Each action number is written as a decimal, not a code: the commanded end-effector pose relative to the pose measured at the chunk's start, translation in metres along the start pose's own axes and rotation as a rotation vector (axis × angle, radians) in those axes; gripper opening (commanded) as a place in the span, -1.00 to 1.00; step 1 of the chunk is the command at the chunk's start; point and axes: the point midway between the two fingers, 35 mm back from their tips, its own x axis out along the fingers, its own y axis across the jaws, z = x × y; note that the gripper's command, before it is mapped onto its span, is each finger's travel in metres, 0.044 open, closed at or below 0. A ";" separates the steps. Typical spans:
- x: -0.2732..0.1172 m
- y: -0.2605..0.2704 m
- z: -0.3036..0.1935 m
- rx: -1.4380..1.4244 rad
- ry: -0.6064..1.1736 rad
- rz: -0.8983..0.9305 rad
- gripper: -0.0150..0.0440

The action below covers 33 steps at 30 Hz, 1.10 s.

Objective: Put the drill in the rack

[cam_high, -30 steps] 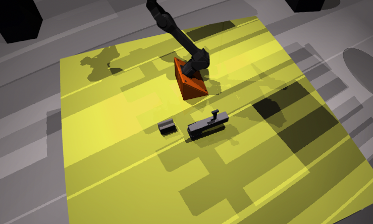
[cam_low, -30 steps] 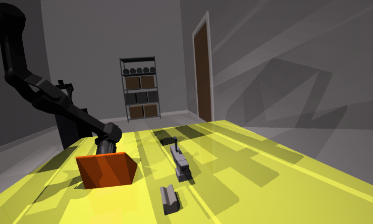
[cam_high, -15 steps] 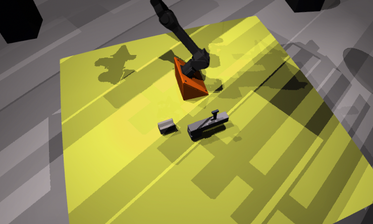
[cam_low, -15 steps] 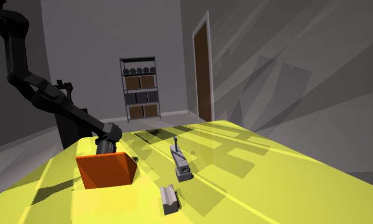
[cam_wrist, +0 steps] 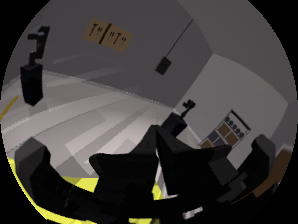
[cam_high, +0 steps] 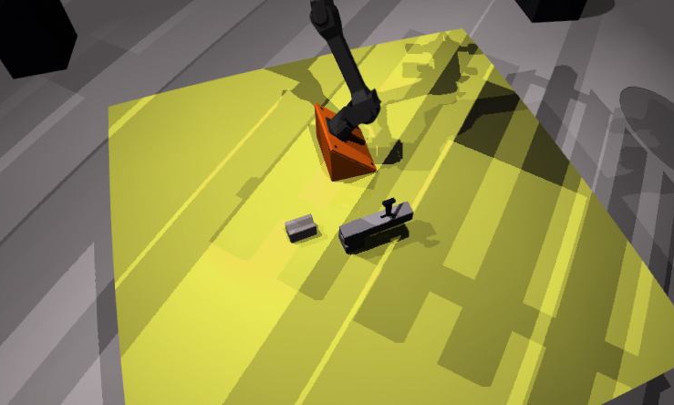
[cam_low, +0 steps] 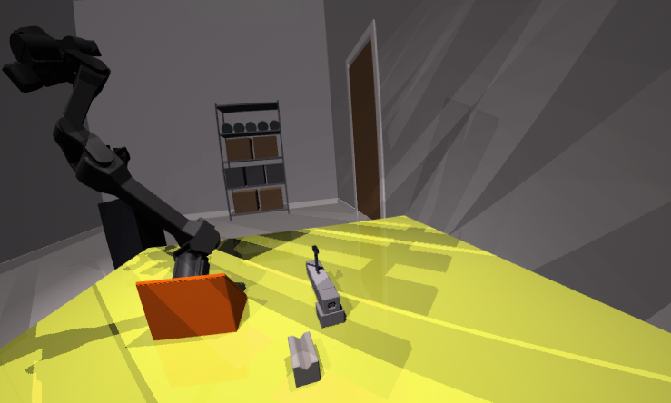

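Observation:
My gripper [cam_wrist: 154,127] is shut, its fingertips together with nothing between them. It is raised high behind the orange mount, away from the task's objects. A long grey block [cam_high: 359,227] [cam_low: 325,288] lies on the yellow table top. A dark T-shaped key [cam_high: 388,202] [cam_low: 315,250] stands upright from the block's top near its far end. A small dark opening or plug [cam_low: 331,304] shows in the block's near end; I cannot make out the drill itself. The rack [cam_high: 301,228] [cam_low: 305,358], a short grey block with a V groove, stands apart beside that end.
The arm's orange wedge-shaped mount [cam_high: 351,167] [cam_low: 192,308] stands on the yellow table top [cam_high: 178,321] [cam_low: 478,350], behind the rack and grey block in the top view. A shelf unit [cam_low: 245,161] and a brown door [cam_low: 365,130] are far off in the room.

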 end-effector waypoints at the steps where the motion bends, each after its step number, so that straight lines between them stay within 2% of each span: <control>1: 0.010 -0.065 -0.033 0.095 0.015 -0.101 -0.49; 5: 0.014 -0.114 -0.069 0.159 0.059 -0.188 -0.49; 9: 0.000 -0.166 -0.099 0.214 0.039 -0.282 -0.49; 19: -0.028 -0.265 -0.201 0.336 0.153 -0.581 -0.49; 27: -0.085 -0.325 -0.295 0.428 0.308 -0.803 -0.49; 33: -0.144 -0.354 -0.362 0.488 0.438 -0.968 -0.49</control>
